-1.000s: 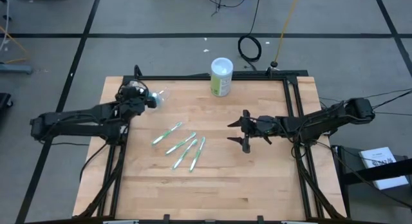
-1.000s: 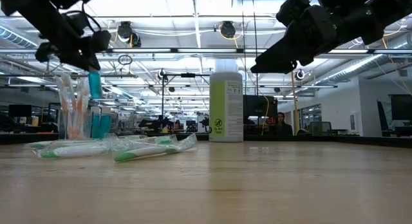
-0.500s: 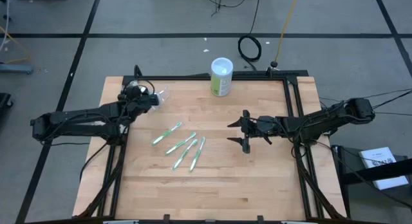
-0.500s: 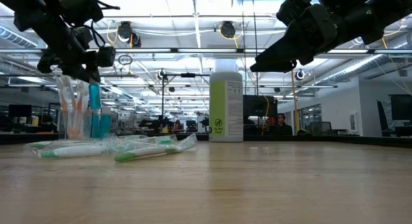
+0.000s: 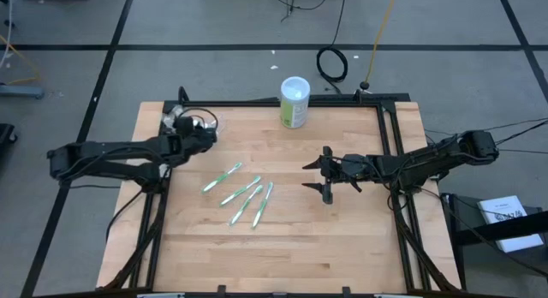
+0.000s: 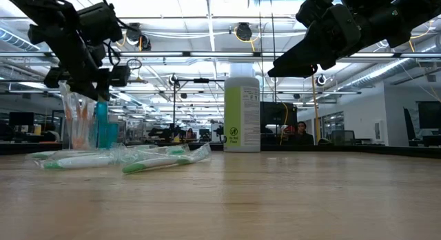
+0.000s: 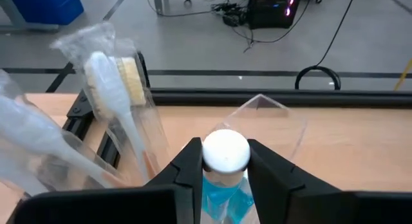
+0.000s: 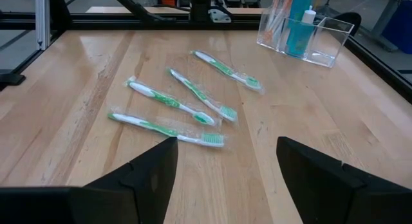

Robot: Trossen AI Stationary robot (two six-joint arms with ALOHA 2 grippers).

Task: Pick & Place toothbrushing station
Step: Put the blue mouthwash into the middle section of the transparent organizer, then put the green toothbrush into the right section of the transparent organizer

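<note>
Toothpaste tube (image 7: 225, 179), light and slippery, is pinched below its white cap by the left gripper (image 7: 222, 166), partly in the clear cup (image 7: 283, 124); right gripper (image 5: 326, 175) spread

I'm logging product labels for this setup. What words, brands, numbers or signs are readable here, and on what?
None can be read.
Green-and-white canister: dark print and a small round symbol on its label, too small to read.
Wrapped toothbrushes: no legible print.
Teal tube in the left gripper: no text visible.
</note>
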